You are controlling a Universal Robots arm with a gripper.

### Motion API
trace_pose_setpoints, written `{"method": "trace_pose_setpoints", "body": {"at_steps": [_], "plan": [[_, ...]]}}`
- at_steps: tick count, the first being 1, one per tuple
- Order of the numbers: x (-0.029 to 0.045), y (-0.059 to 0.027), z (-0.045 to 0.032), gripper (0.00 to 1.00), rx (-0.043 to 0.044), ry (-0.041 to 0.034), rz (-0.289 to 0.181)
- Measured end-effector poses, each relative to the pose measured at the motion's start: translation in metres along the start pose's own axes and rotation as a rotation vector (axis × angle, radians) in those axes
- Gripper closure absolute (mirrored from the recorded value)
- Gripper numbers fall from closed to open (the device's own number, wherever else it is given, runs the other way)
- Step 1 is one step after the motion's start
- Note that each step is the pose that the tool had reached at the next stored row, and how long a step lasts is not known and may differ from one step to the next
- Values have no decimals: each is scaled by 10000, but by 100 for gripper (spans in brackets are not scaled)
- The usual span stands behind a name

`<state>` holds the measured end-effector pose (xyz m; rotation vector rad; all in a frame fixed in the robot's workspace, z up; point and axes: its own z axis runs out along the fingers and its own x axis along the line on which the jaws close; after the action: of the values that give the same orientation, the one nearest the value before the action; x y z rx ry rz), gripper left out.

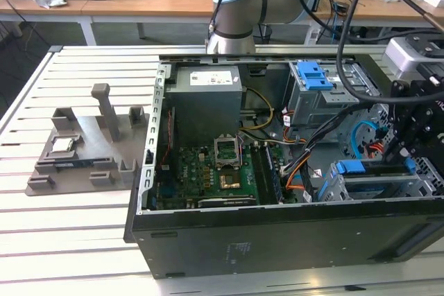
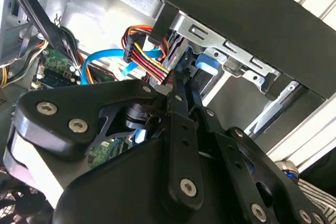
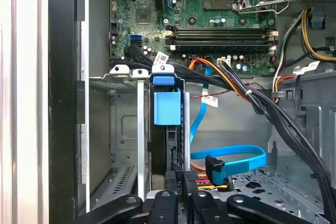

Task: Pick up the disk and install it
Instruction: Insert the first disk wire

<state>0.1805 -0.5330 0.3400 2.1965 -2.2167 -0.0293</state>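
While the disk sits in the drive cage at the exterior view's right, my worry is a jam. If it's skewed in the slot, any push binds the blue frame on the cage rails. The hand hangs just above that corner of the case. From this angle its dark bulk covers the far end of the disk, so I can't judge how deep the disk is seated.

Second wrist view: the hand points at the blue tab of the disk. The power cable bundle runs just beside it, so a snag there is risk no. 2. The hand's own body blocks the lower half of the pic, and I can't tell whether it's clamped on the disk or free of it.

First wrist view: the disk stands on edge between the cage walls, looking roughly square to them. The blue data cable loops near the hand and could get pinched or dragged. The contact point is cut off at the pic's edge.
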Motion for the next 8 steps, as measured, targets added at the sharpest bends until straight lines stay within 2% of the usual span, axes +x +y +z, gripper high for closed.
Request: {"method": "trace_pose_setpoints", "body": {"at_steps": [8], "plan": [[4,-1,33,83,0,10,1]]}}
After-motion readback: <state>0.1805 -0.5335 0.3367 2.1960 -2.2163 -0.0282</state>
